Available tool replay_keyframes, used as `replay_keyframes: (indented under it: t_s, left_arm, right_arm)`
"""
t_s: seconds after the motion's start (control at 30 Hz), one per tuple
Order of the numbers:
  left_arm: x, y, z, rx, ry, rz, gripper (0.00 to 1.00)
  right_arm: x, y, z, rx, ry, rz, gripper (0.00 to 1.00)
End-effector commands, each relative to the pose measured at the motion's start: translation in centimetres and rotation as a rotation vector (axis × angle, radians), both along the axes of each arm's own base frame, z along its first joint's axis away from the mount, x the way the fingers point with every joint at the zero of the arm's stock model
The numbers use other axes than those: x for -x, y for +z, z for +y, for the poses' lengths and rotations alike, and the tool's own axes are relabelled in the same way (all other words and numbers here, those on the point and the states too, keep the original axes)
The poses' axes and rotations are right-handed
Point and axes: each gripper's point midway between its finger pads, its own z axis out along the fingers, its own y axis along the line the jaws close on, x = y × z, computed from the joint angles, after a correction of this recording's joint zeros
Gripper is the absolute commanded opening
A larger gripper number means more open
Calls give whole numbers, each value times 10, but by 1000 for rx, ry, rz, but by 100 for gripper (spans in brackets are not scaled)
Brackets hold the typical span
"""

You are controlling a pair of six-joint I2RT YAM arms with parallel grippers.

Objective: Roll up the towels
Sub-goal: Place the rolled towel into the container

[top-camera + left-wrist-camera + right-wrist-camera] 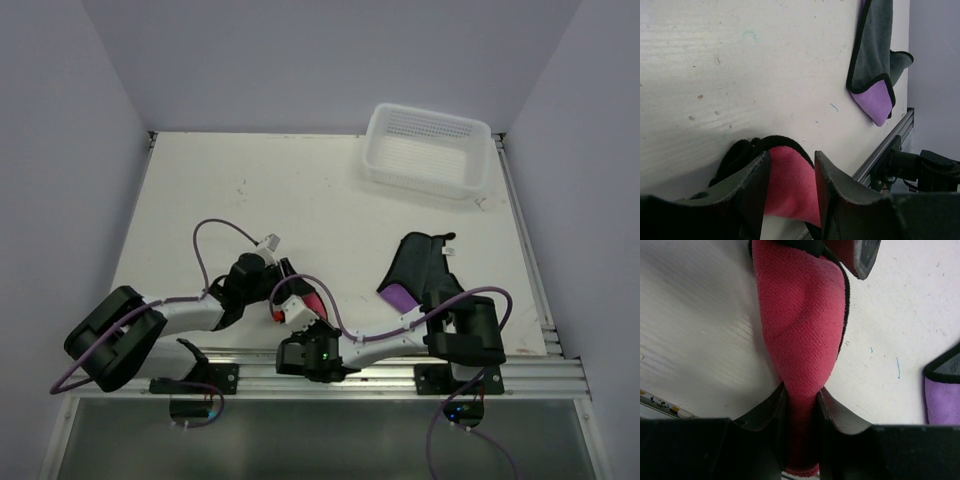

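Two towels were on the table [250,190]. The pink towel [311,303] lay bunched near the table's near edge, between the two grippers. The second towel [418,268], dark grey with black trim and a purple corner, lay loosely folded to the right, near the near edge and apart from the pink one.

The left gripper [790,185] had its fingers [752,187] set on either side of the pink towel [790,185]; whether the pads pressed the cloth could not be told. The right gripper [801,405] had its fingers [772,412] pinched on a narrow fold of the pink towel [800,320], which widened above the pinch.

One white perforated basket [428,150] stood at the far right corner, well apart from both towels. The middle and far left of the table were bare. An aluminium rail [400,365] ran along the near edge, just beside the pink towel.
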Motion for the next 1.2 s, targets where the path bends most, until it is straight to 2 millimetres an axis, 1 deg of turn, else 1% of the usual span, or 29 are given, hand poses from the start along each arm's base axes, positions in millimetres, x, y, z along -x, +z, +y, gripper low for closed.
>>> replay_keyframes:
  t_s: [0.0,0.03,0.07,0.1,0.13,0.17,0.27,0.3,0.37,0.4,0.53,0.73,0.87,1.17]
  left_arm:
    - [-1,-1,-8,37,-15,-22,45]
    - [-1,-4,-8,32,-15,-16,44]
    - [-1,-10,-8,22,-14,-3,44]
    - [-1,-11,-8,19,-17,-2,43]
    - [-1,-13,-9,15,-17,3,43]
    - [-1,-17,-9,6,-18,13,43]
    - [-1,-23,-9,-2,-22,25,42]
    - [0,-23,-10,-2,-26,25,42]
    - [0,-26,-10,-6,-27,32,42]
    - [0,-25,-10,-5,-29,30,42]
    - [-1,-26,-10,-11,-29,32,42]
    - [-1,-27,-11,-14,-35,31,42]
    - [-1,-27,-11,-16,-38,35,42]
    - [-1,-26,-12,-17,-42,34,42]
  right_arm:
    - [2,2,6,-92,-31,47,2]
    - [1,2,6,-102,-35,57,3]
    - [2,1,5,-111,-35,75,7]
    - [2,1,5,-123,-40,85,9]
    - [0,1,3,-132,-51,95,14]
    - [0,2,1,-145,-55,107,20]
    - [-4,2,-1,-173,-68,139,27]
    - [-6,4,0,-192,-72,152,35]
    - [-7,4,-1,-197,-64,166,40]
    - [-9,5,3,-221,-62,187,44]
    - [-11,5,8,-258,-43,229,50]
    - [-21,5,6,-266,-53,243,55]
    - [-24,8,6,-275,-49,248,62]
    - [-25,10,18,-301,-5,268,65]
